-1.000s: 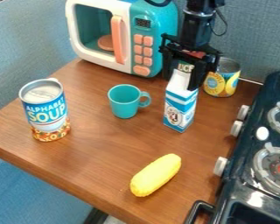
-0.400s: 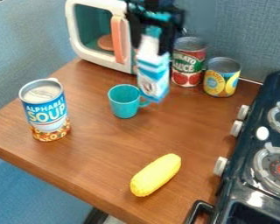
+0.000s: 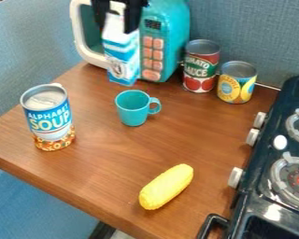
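We see the black gripper (image 3: 117, 23) at the upper left, its two fingers clamped on the upper part of a blue-and-white milk carton (image 3: 122, 58). The carton is nearly upright in front of the teal-and-white toy microwave (image 3: 167, 23), covering part of its front; we cannot tell whether its base touches the wooden table (image 3: 114, 172). Just below and to the right of the carton in the view, we note a teal mug (image 3: 132, 109), upright, its handle turned right. Right of the microwave we find a red-and-green can (image 3: 201, 70) and, just beside it, a shorter yellow-labelled can (image 3: 236, 85), both upright. At left we observe a blue-labelled can (image 3: 48, 116) with an orange patterned lower band. A yellow ear of corn (image 3: 166, 186) lies slantwise nearer the camera; at right we see a black toy stove (image 3: 264, 154) with pale knobs.
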`<state>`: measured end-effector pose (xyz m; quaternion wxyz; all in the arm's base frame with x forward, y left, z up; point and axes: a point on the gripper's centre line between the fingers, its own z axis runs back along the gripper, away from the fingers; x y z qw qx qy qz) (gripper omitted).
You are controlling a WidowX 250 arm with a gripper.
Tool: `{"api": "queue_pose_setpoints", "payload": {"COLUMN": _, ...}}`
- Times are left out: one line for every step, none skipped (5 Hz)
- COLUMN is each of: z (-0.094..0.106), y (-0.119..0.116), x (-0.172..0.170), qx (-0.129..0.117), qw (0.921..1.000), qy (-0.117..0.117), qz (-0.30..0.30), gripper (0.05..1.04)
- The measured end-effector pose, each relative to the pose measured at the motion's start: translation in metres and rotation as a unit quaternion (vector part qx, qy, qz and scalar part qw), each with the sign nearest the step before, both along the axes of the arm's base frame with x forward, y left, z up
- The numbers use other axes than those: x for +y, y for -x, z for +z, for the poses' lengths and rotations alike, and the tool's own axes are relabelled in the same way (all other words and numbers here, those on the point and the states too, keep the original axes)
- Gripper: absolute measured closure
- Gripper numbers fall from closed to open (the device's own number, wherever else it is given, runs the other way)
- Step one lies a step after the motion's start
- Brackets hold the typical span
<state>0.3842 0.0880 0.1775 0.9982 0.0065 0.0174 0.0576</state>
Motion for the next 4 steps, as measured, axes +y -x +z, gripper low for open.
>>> {"api": "queue_pose_setpoints", "payload": {"z": -0.004, "y": -0.007, "x": 0.031, "qx": 0.01, "qw": 0.9995, "qy": -0.007, "qz": 0.029, "gripper": 0.281}}
{"api": "queue_pose_setpoints", "payload": {"z": -0.005, "y": -0.018, "x": 0.059, "qx": 0.014, "qw": 0.9982, "qy": -0.017, "qz": 0.056, "gripper": 0.281}}
{"api": "queue_pose_setpoints", "payload": {"z": -0.019, "y": -0.023, "x": 0.074, "qx": 0.028, "qw": 0.997, "qy": -0.021, "qz": 0.069, "gripper": 0.281}}
{"api": "queue_pose_setpoints", "payload": {"z": -0.042, "y": -0.018, "x": 0.079, "qx": 0.06, "qw": 0.9948, "qy": -0.035, "qz": 0.074, "gripper": 0.281}}
